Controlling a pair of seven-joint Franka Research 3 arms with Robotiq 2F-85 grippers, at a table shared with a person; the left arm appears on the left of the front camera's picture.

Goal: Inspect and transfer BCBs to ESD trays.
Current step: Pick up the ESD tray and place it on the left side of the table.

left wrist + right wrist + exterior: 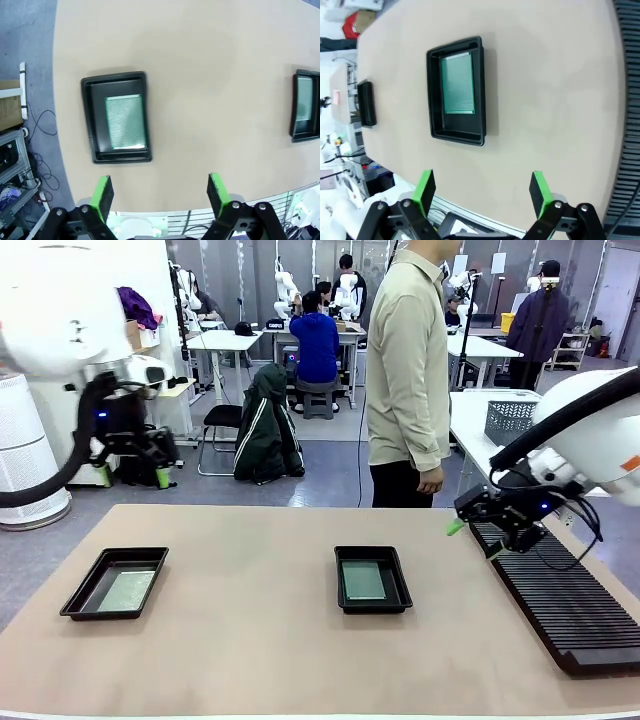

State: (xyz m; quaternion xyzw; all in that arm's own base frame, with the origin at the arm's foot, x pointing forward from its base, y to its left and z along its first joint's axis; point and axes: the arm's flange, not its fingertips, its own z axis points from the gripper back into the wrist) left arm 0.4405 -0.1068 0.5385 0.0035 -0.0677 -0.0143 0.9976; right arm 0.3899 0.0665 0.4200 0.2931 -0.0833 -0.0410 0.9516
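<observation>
Two pale green, finely patterned BCBs lie flat in black trays on the table, one [364,580] in the middle tray [372,579] left of the ribbed rack [560,605], long axis running away from the robot, one [127,590] farther left, both claws released, left [159,192] and right [481,190].

Table [250,640]: two trays [115,583], rack [560,605]

The rack [560,605] runs off the picture's right edge; in the left wrist view the second tray [305,106] is cut off.
</observation>
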